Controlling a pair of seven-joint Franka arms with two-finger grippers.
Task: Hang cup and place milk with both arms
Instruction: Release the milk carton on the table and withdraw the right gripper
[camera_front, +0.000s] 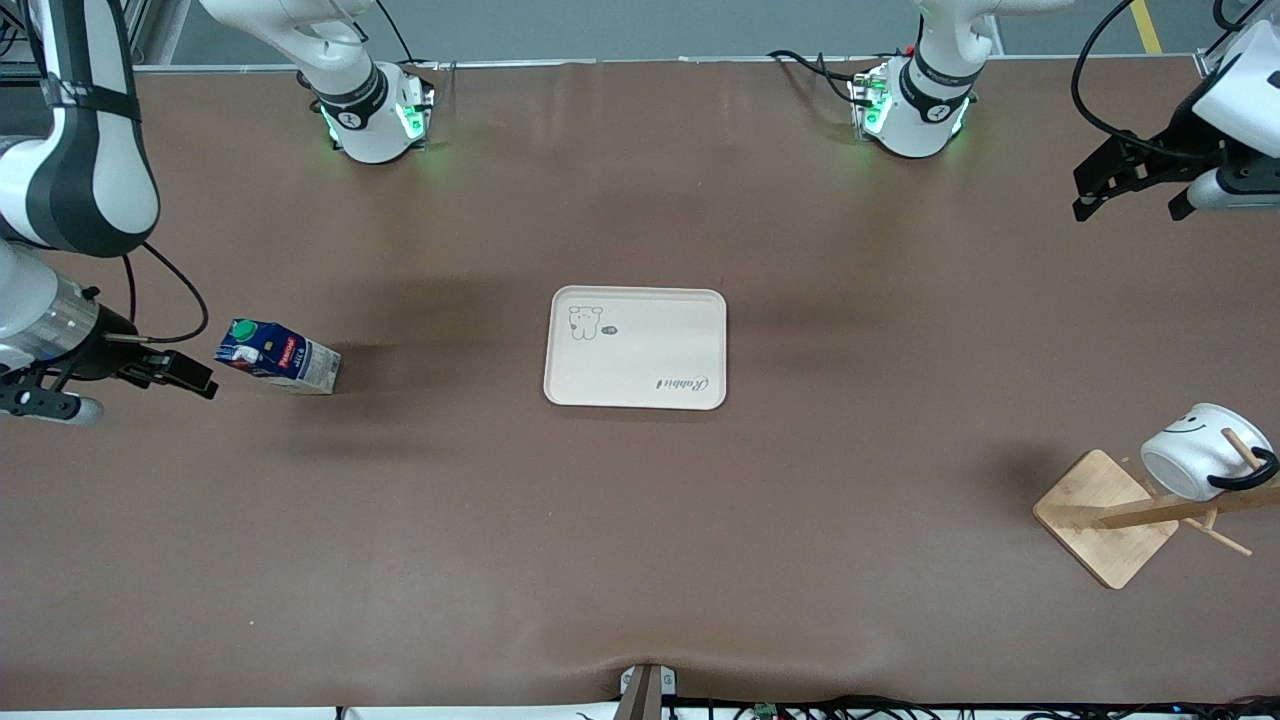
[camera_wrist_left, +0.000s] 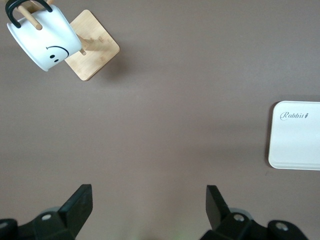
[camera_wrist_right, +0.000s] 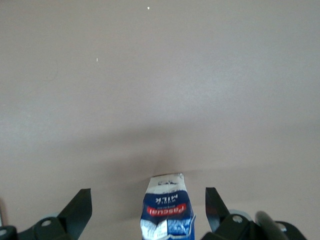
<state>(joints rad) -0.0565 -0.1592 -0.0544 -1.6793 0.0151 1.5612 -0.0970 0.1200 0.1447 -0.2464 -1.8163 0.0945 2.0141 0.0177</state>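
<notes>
The milk (camera_front: 278, 357), a dark-blue carton with a green cap, stands on the brown table toward the right arm's end. My right gripper (camera_front: 190, 378) is open beside it. In the right wrist view the carton (camera_wrist_right: 167, 210) shows between the spread jaws of the right gripper (camera_wrist_right: 147, 201), and neither finger touches it. The cup (camera_front: 1203, 449), a white mug with a smiley, hangs by its black handle on a peg of the wooden rack (camera_front: 1105, 518) toward the left arm's end. It also shows in the left wrist view (camera_wrist_left: 44, 37). My left gripper (camera_front: 1085, 200) is open and empty over bare table (camera_wrist_left: 149, 205).
A pale rectangular tray (camera_front: 636, 347) with a bear drawing lies flat at the table's middle; its edge shows in the left wrist view (camera_wrist_left: 295, 135). The rack's square base (camera_wrist_left: 92, 45) sits flat on the table. The two arm bases stand along the table's edge farthest from the front camera.
</notes>
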